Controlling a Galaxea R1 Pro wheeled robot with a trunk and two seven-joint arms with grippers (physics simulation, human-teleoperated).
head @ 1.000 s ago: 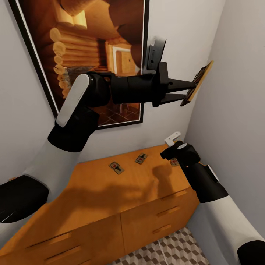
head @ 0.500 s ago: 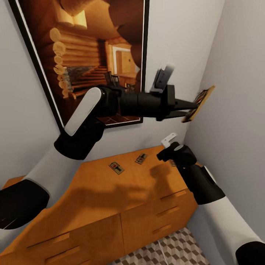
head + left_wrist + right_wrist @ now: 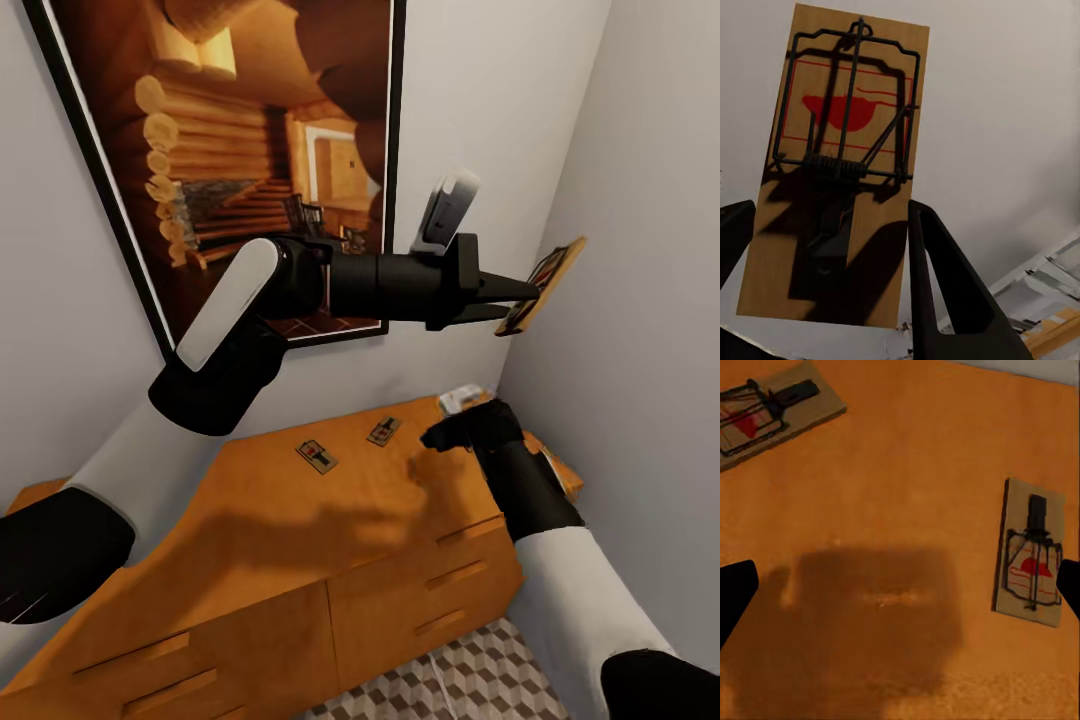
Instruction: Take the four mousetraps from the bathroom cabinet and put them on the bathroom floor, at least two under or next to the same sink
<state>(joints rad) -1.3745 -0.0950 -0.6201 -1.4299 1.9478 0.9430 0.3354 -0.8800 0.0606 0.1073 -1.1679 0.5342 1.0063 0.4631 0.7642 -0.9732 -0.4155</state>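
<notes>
Wooden mousetrap [image 3: 544, 285], clamped edge-on between the closed fingers of the left gripper [image 3: 508, 298], held high near the right wall. Over the last second the right gripper [image 3: 900, 585] has swung down over the orange cabinet top [image 3: 300, 510], jaws wide apart and empty, above two traps [image 3: 1031, 551] [image 3: 772, 409]. Judged: a second pick is being lined up; none has reached the tiled floor [image 3: 470, 680].

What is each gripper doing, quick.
Left gripper: shut on a flat brown wooden mousetrap.
Right gripper: open, holding nothing, over the orange wooden cabinet top.
</notes>
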